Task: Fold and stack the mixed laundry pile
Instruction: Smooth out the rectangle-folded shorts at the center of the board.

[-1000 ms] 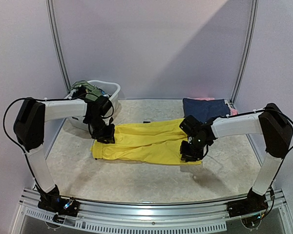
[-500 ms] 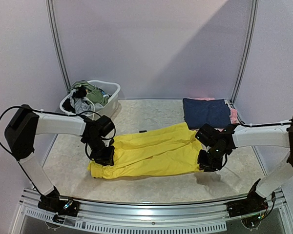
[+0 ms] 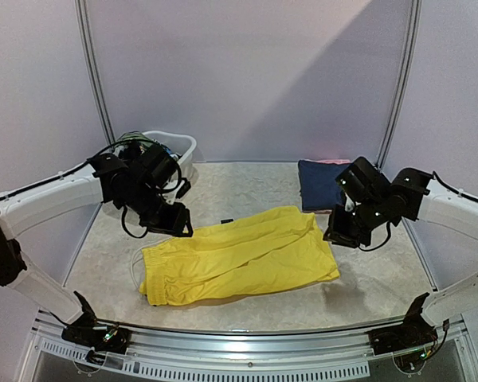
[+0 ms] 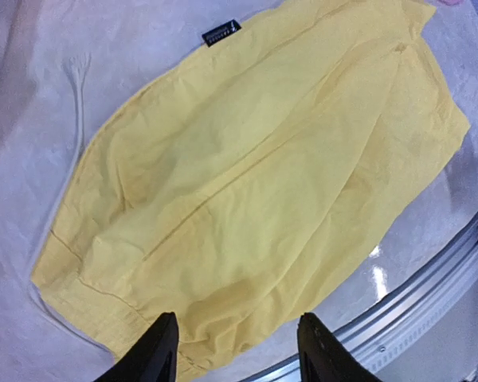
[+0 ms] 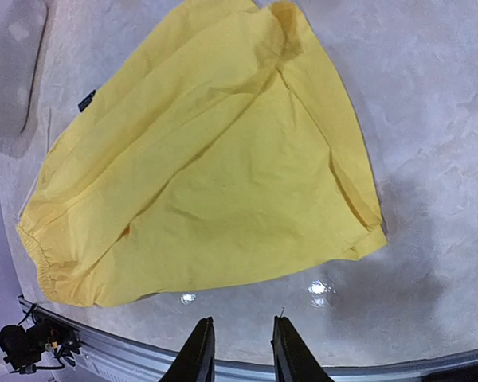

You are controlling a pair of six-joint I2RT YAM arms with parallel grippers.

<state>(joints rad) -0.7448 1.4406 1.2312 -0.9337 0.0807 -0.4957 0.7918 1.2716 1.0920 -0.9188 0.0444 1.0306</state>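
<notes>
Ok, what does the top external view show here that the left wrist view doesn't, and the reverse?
Only the top external view shows the white tub of clothes and the folded navy garment. Only the left wrist view shows that the left gripper has its jaws apart with nothing between them. Both show the yellow garment lying flat on the table.

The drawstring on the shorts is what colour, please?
The drawstring is white, clearest in the left wrist view.
</notes>
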